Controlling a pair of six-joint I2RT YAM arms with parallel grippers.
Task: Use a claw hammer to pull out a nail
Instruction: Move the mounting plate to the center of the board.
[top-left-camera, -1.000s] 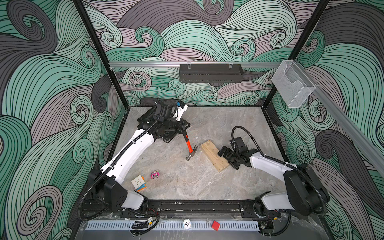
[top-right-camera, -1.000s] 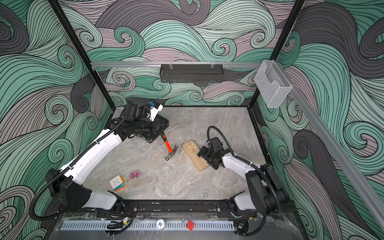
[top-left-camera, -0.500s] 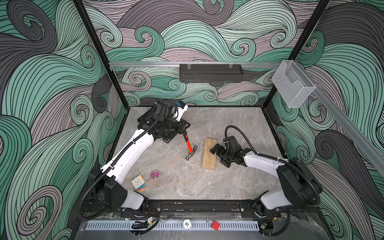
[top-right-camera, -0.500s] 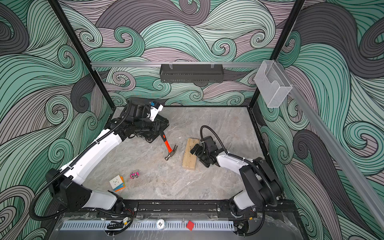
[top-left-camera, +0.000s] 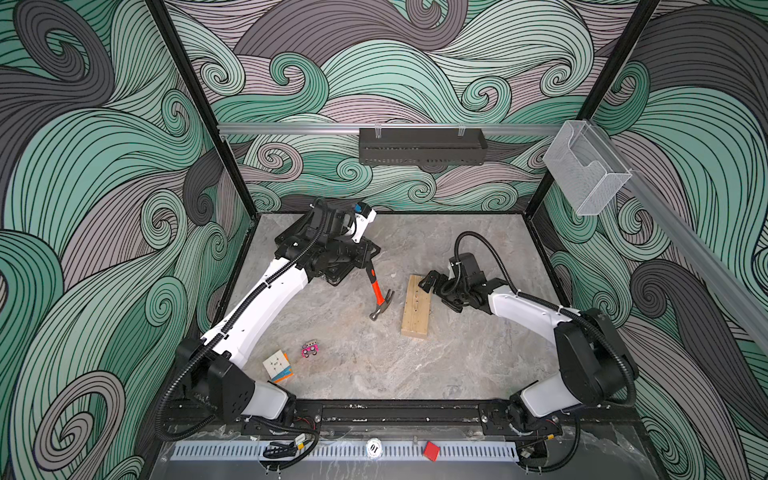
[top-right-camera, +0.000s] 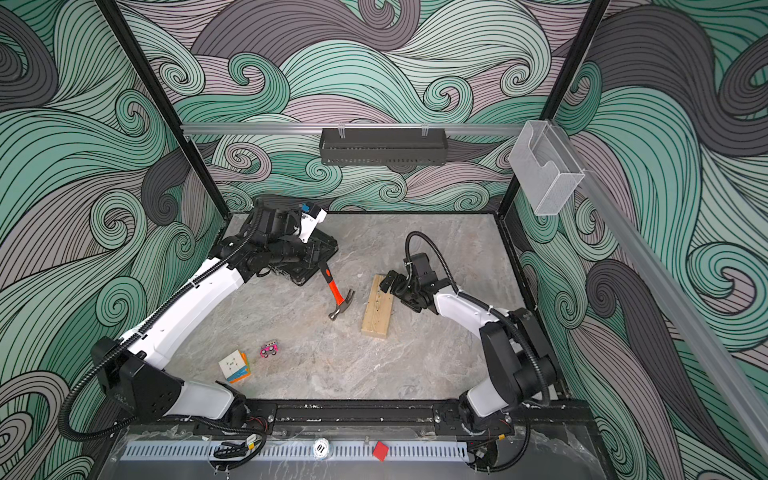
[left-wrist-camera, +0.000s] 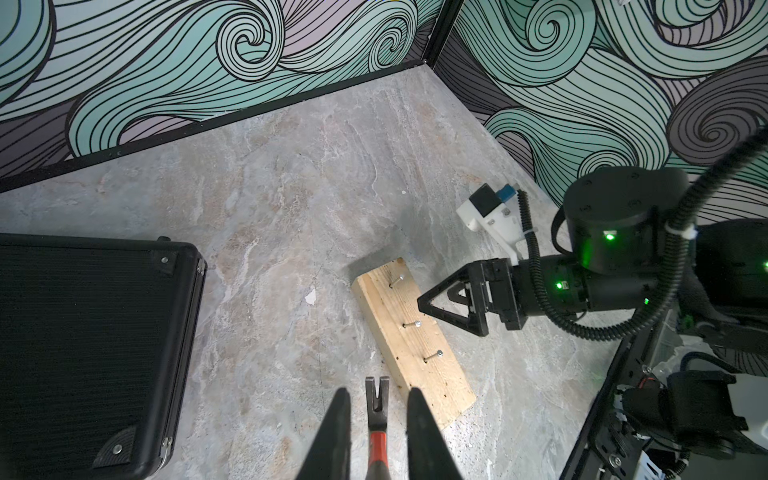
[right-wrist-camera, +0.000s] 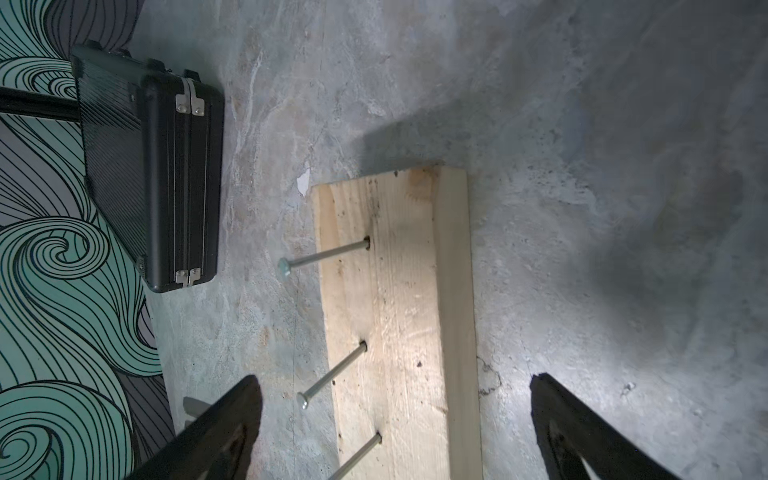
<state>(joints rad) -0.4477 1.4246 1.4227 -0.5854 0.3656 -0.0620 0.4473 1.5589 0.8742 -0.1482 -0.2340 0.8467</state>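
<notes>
Wavy green and grey walls close in a grey stone bench (top-left-camera: 374, 374). Nearest, on the front rail, lie a small red block (top-left-camera: 431, 451) and a round white tag (top-left-camera: 374, 448). A bit farther in, on the left, a colour cube (top-left-camera: 277, 365) sits just beside a little pink toy (top-left-camera: 310, 349), well apart from the work. Past them, in the middle, a wood block (top-left-camera: 416, 306) lies flat with three nails (left-wrist-camera: 417, 323) poking up in a row. The claw hammer (top-left-camera: 380, 297) is just to its left, tilted, with its claw end nearest the wood. The left hand (left-wrist-camera: 378, 399) is clenched on its orange and black handle. The right hand (top-left-camera: 429, 282) is spread wide at the block's far end, holding nothing. Under the left arm lies a black case (left-wrist-camera: 91, 353), shut. On the back wall hangs a black tray (top-left-camera: 422, 146), and a see-through box (top-left-camera: 586, 170) hangs on the right rail. What is in the tray I cannot tell.
</notes>
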